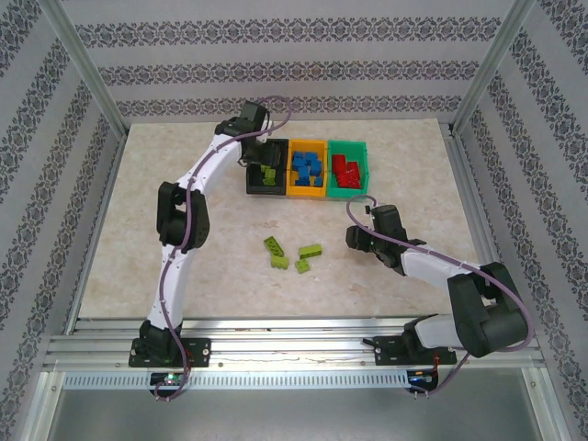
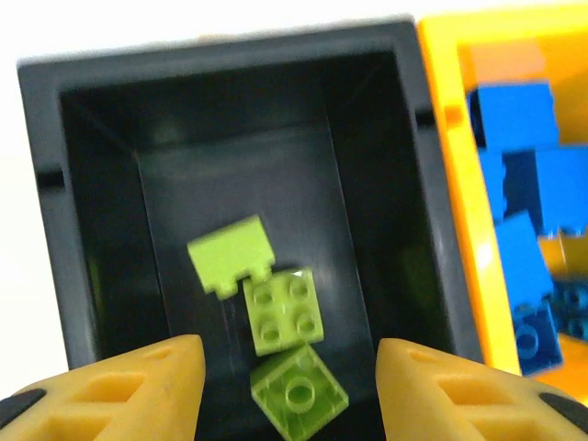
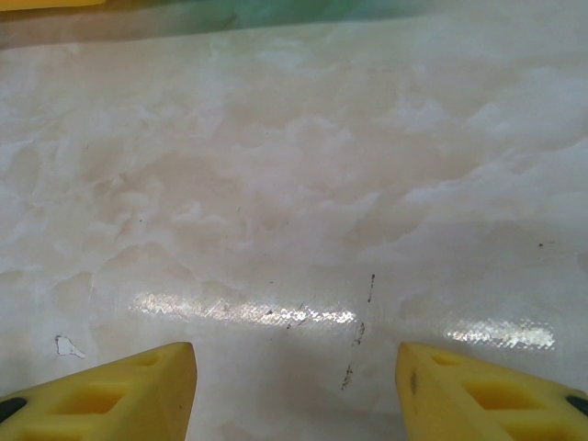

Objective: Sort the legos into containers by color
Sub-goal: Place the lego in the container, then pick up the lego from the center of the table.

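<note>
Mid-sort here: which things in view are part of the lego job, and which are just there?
Part of the job:
- black bin holding green bricks
- orange bin with blue bricks
- green bin with red bricks
- loose green bricks on the table

Just there:
- table
- patterned walls

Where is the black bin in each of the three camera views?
Top external: the black bin is the leftmost of the three bins, under the left pincer.
Left wrist: it takes most of the picture, with lime green bricks on its floor.
Right wrist: not in it; bare table ahead of the open fingers.
Shared landmark: the orange-yellow bin right beside it.
</note>
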Controlling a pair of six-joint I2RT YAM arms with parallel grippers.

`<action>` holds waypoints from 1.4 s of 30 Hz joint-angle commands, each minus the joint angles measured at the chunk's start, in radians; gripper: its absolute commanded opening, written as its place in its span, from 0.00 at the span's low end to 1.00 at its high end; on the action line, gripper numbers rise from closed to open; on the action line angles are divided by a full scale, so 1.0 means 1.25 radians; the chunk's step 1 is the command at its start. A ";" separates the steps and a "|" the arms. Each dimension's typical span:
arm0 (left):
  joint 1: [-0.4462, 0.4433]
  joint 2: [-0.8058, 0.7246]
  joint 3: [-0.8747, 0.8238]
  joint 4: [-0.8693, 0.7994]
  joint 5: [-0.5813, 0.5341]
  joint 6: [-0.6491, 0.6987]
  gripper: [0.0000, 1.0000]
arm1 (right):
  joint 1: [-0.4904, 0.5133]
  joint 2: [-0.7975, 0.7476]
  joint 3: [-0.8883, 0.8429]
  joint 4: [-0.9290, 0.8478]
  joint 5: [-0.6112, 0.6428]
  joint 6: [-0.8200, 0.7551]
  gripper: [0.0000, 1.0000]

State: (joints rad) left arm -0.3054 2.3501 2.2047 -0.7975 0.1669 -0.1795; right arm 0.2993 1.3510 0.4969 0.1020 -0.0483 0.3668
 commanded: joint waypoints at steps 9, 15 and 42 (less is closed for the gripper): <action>0.006 -0.227 -0.245 0.071 0.160 -0.016 0.53 | 0.023 -0.027 -0.007 0.020 0.019 -0.018 0.60; 0.012 -0.296 -0.282 0.026 0.216 -0.029 0.54 | 0.022 0.054 0.065 -0.038 -0.092 -0.026 0.60; 0.061 -0.448 -0.531 0.074 0.153 0.031 0.55 | 0.203 0.113 0.211 -0.218 -0.156 0.104 0.69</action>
State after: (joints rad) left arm -0.2337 1.7985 1.5280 -0.7155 0.3710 -0.1650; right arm 0.5251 1.4666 0.7258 -0.1490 -0.2375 0.4583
